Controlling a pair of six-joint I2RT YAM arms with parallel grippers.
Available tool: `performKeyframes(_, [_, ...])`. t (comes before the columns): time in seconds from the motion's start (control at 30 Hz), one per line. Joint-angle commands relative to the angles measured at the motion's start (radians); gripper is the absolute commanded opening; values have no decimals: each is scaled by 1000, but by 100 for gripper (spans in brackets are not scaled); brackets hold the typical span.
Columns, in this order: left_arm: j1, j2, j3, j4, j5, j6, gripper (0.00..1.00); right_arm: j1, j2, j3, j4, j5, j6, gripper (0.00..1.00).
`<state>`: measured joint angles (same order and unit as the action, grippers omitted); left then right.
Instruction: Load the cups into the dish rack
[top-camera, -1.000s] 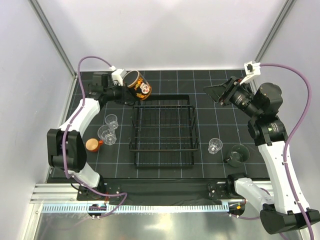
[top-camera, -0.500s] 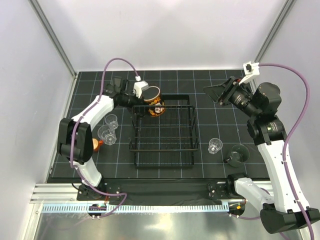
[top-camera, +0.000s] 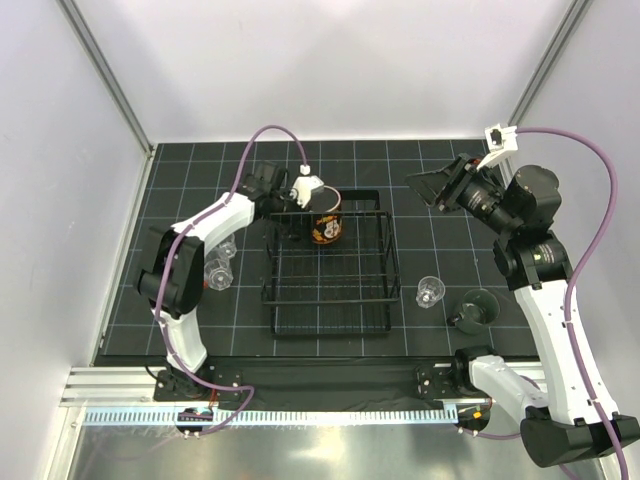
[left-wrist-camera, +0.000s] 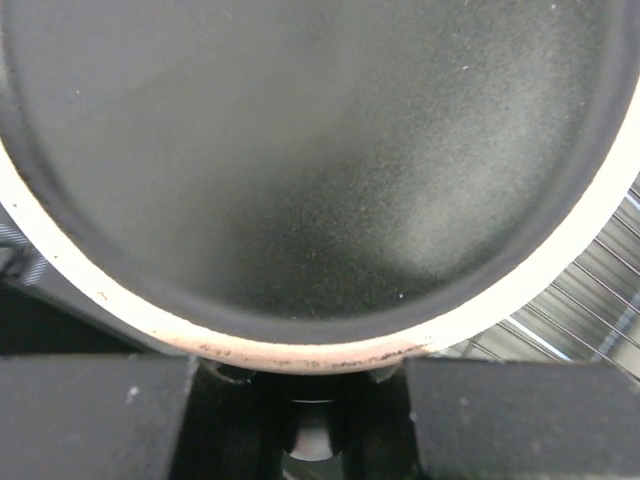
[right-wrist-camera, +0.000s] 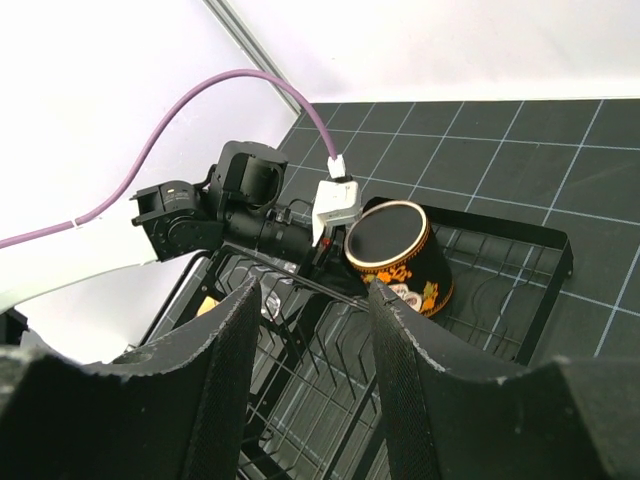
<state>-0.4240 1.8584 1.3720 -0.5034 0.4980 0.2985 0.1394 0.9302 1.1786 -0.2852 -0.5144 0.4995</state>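
My left gripper (top-camera: 312, 212) is shut on the large dark patterned mug (top-camera: 328, 226), holding it tilted at the back left corner of the black wire dish rack (top-camera: 380, 296). In the left wrist view the mug's dark base (left-wrist-camera: 300, 150) fills the frame, with rack wires (left-wrist-camera: 590, 310) at the right. The right wrist view shows the mug (right-wrist-camera: 400, 255) low among the rack's wires (right-wrist-camera: 540, 240); I cannot tell whether it touches them. My right gripper (top-camera: 440, 186) hangs open and empty at the back right. A clear cup (top-camera: 430, 291) and a grey-green cup (top-camera: 476, 309) stand right of the rack.
Two more clear cups (top-camera: 216, 271) stand left of the rack, partly covered by my left arm. White walls close in the black gridded mat (top-camera: 420, 165) at the back and both sides. The left arm's purple cable (top-camera: 262, 140) arches above the rack's back left.
My left arm has swung right and nearer with the mug, lowering it at the rack's back left corner, covering the orange cup. The right arm has not moved.
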Motion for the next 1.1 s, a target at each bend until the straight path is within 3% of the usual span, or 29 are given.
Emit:
performKeyframes(0.0, [-7, -47, 45, 189, -45, -19, 0, 5, -1, -4, 27, 7, -3, 49])
performKeyframes(0.4, [-27, -4, 35, 175, -130, -19, 2, 5, 7, 12, 26, -4, 4, 49])
performKeyframes(0.67, [-27, 16, 47, 158, -131, -22, 25, 6, 6, 23, 18, -6, 2, 49])
performKeyframes(0.8, [-21, 12, 45, 155, -121, -18, 43, 6, 10, 33, 8, -6, 1, 49])
performKeyframes(1.07, [-6, -19, 32, 151, -84, 1, 58, 5, 30, 47, -3, -7, -1, 49])
